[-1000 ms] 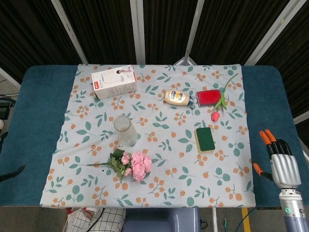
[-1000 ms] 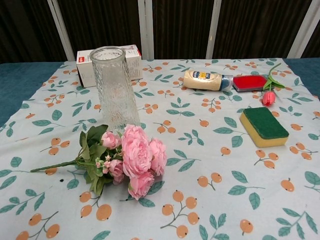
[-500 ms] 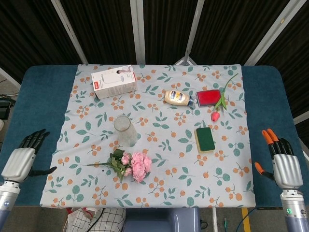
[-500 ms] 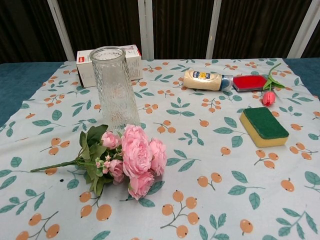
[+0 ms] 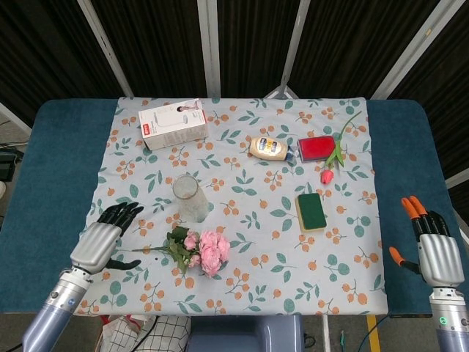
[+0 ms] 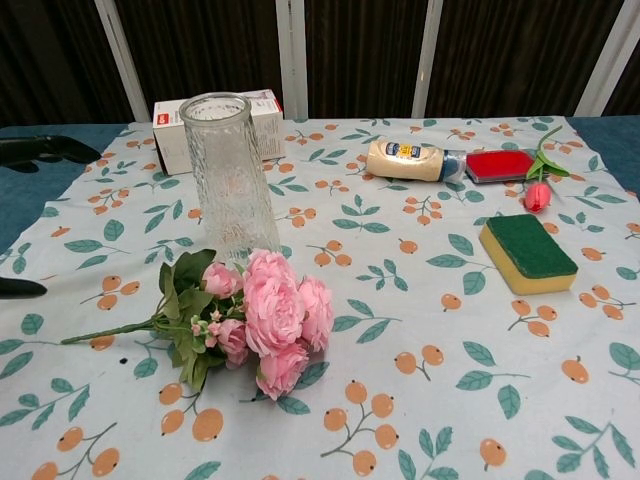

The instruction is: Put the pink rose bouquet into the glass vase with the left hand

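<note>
The pink rose bouquet (image 5: 203, 251) (image 6: 263, 319) lies on the floral tablecloth, blooms to the right, green stem pointing left. Just behind it the clear glass vase (image 5: 188, 198) (image 6: 229, 178) stands upright and empty. My left hand (image 5: 102, 235) hovers over the cloth's left edge, fingers spread and holding nothing, a short way left of the stem's tip. In the chest view only its dark fingertips (image 6: 40, 148) show at the left border. My right hand (image 5: 434, 248) is open, off the cloth at the far right.
A white box (image 5: 173, 123) sits at the back left. A mayonnaise bottle (image 5: 269, 147), a red case (image 5: 316, 147) and a red tulip (image 5: 331, 163) lie at the back right. A green and yellow sponge (image 5: 311, 211) rests right of centre.
My left hand has come in from the lower left and moved right over the cloth's edge, toward the bouquet's stem. The right hand has barely moved. Nothing on the table has moved.
</note>
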`<state>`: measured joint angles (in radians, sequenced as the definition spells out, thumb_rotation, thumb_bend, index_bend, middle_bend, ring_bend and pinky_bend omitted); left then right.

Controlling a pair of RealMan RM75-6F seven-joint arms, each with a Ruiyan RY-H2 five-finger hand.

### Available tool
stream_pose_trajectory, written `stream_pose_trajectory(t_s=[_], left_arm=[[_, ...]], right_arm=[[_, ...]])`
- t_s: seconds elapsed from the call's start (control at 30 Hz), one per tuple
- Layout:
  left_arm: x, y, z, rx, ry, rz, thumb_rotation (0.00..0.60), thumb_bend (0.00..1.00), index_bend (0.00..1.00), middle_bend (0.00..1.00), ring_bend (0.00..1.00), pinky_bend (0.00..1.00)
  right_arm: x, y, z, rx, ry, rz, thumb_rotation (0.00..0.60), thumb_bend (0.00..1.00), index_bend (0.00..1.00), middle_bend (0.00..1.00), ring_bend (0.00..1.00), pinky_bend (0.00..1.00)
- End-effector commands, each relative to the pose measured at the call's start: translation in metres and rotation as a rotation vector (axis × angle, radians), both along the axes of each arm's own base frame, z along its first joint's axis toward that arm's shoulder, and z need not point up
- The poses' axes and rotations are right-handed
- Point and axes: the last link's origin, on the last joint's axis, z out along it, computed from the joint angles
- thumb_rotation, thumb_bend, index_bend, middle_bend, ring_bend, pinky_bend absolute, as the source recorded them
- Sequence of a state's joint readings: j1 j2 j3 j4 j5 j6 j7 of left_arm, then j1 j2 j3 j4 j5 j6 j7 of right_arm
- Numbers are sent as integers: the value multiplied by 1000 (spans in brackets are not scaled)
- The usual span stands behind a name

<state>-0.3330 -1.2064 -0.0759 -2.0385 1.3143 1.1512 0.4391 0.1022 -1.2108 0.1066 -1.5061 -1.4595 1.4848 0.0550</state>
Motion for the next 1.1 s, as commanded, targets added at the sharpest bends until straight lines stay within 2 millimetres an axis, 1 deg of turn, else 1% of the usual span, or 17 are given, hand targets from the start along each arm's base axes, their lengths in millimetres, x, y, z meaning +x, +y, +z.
stream_pose_trajectory(t_s=[0.03, 0.2, 0.53, 0.83, 1.1], left_arm=[[9, -3, -13, -31, 4, -6, 600, 107, 31, 39, 0, 90], [15, -7, -34, -50, 30, -12, 600, 104, 31, 42, 0, 98], [26, -7, -65, -71, 54, -14, 600, 102, 31, 42, 0, 105], [31, -2, -85, -74, 76, -15, 600, 103, 31, 42, 0, 105], [43, 7, -104, -78, 63, -37, 600, 103, 33, 43, 0, 106]], right_arm=[[0, 0, 1, -3, -3, 0, 600, 278, 97, 77, 141, 113], [-1, 0, 4, -8, -8, -3, 600, 278, 97, 77, 141, 114], [-2, 0, 5, -9, -14, -5, 600, 278, 97, 77, 141, 113], [-2, 0, 5, -7, -13, -7, 600, 278, 97, 77, 141, 113], [-2, 0, 4, -2, -9, -8, 600, 278, 97, 77, 141, 113]])
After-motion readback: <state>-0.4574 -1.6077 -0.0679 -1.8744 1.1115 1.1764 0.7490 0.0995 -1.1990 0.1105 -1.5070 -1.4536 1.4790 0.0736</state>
